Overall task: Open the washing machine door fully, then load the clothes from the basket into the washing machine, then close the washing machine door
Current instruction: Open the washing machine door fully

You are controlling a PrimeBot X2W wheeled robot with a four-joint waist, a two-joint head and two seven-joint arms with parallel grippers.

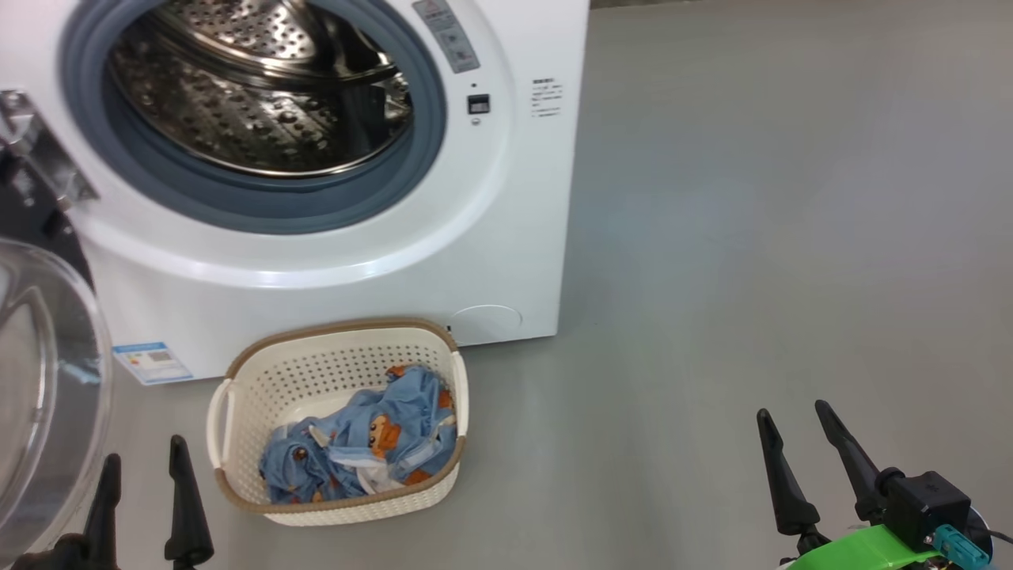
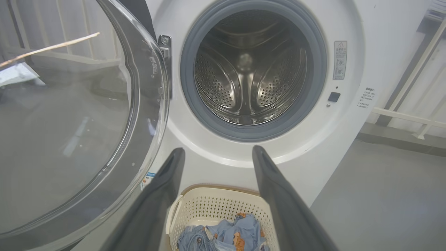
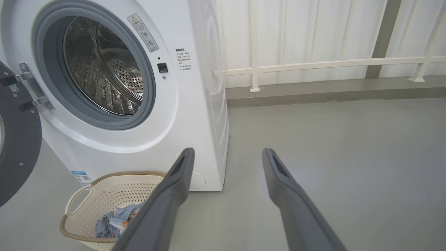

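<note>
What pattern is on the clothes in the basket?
The clothes are light blue with orange-brown bears; clearest in the head view.

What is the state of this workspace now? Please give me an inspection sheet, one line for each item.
Surface: grey floor, smooth.
Job's things: washing machine has its door swung open; drum holds no clothes; clothes lie in basket on the floor before the machine.
Clutter: nothing seen.
Grippers: left gripper open, empty; right gripper open, empty.
Cables: nothing seen on the floor.
Surroundings: white panelled wall, white railing.
</note>
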